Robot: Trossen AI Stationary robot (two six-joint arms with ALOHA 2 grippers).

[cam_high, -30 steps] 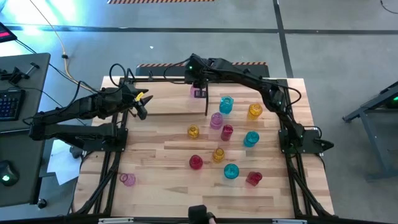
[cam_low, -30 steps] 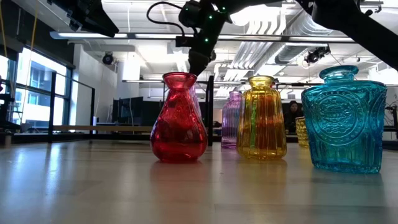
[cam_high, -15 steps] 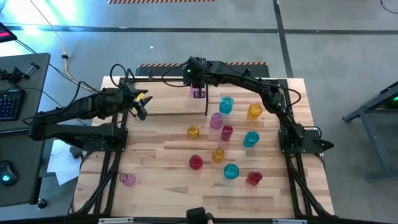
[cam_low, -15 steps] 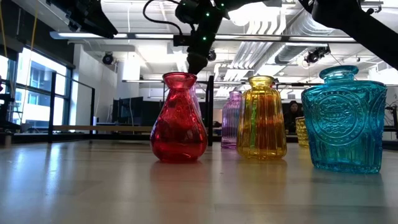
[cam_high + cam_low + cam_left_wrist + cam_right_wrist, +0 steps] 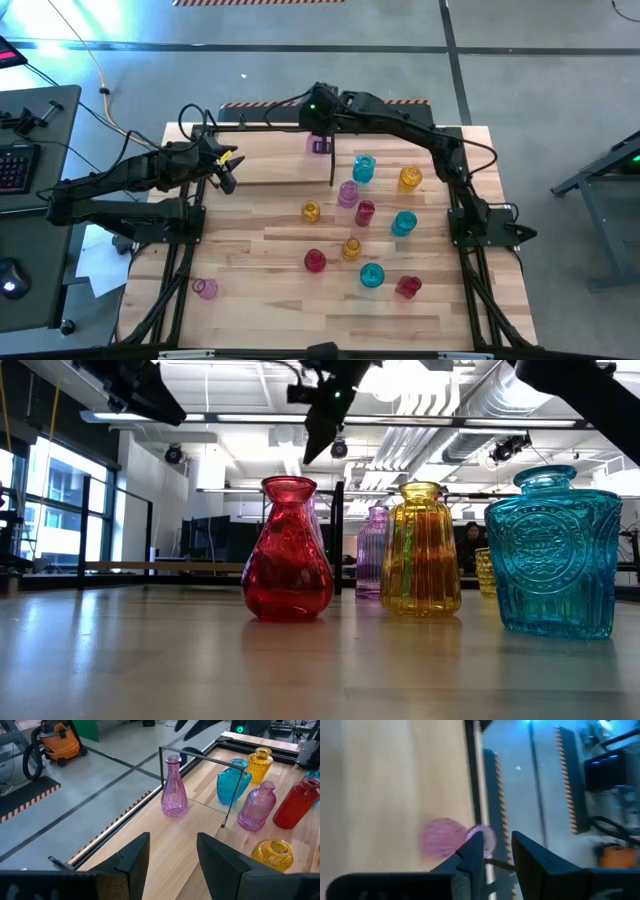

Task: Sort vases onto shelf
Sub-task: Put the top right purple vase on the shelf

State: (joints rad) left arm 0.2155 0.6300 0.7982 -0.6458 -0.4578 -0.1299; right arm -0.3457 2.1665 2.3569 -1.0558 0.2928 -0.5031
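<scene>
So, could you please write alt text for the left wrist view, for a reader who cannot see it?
A tall pink vase stands alone on the wooden shelf, beyond the left gripper with its open dark fingers. Past a thin black rod wait cyan, yellow, pink and red vases.

one vase on shelf, far edge | other vases on table, right half
</scene>
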